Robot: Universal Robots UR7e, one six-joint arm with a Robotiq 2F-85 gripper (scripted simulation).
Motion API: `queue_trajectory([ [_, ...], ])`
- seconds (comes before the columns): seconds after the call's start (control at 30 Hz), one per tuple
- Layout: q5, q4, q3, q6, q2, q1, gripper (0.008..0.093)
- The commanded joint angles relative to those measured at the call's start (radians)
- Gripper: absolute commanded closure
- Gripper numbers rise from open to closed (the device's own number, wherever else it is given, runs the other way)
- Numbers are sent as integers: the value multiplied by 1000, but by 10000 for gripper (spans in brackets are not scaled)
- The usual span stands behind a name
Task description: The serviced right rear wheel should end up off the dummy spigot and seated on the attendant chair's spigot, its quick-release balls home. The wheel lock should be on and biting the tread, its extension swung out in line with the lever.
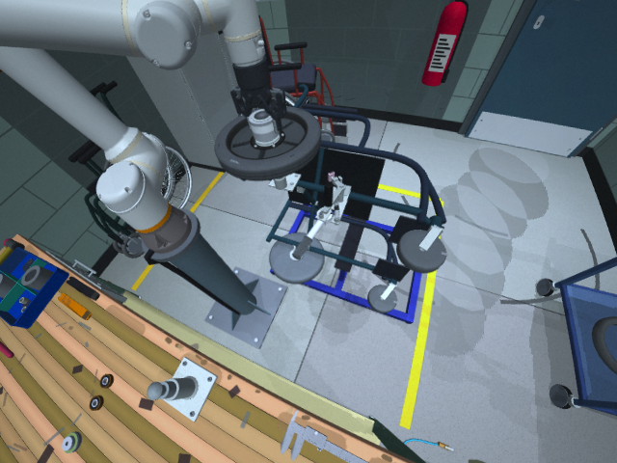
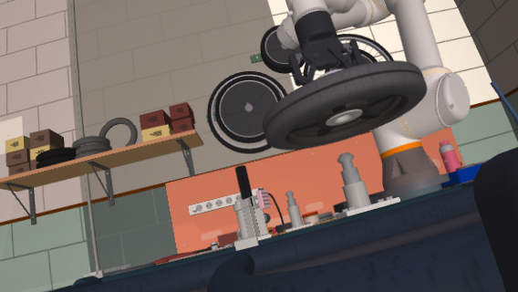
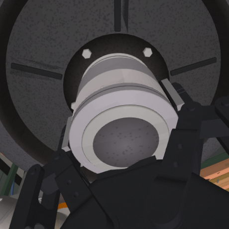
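Observation:
My gripper (image 1: pixel 262 115) (image 2: pixel 329 64) (image 3: pixel 122 124) is clamped around the pale hub (image 3: pixel 119 109) of the right rear wheel. The dark wheel (image 1: pixel 267 143) (image 2: pixel 345 104) hangs from that grip, tilted, in the air above the attendant chair's rear corner. The chair's spigot (image 1: pixel 280 183) (image 2: pixel 353 180) stands below the wheel, apart from it. The wheel lock (image 1: pixel 333 199) (image 2: pixel 246 205) sits on the chair frame (image 1: pixel 349 209) with its black lever upright in the second side camera. The dummy spigot (image 1: pixel 172 387) stands bare on its plate on the workbench.
The workbench (image 1: pixel 124 379) fills the near left, strewn with calipers (image 1: pixel 309 438), bearings and a blue fixture (image 1: pixel 25 286). A blue cart (image 1: pixel 590 339) stands at the right. Another wheelchair (image 1: pixel 299 75) is behind the arm. Spare wheels (image 2: pixel 246 112) hang on the wall.

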Motion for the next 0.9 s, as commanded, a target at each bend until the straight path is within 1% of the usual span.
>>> queue_trajectory([
  [0.0, 0, -12, -4, 0, -4, 0, 934],
  [0.87, 0, -131, 71, 0, 41, 0, 934],
])
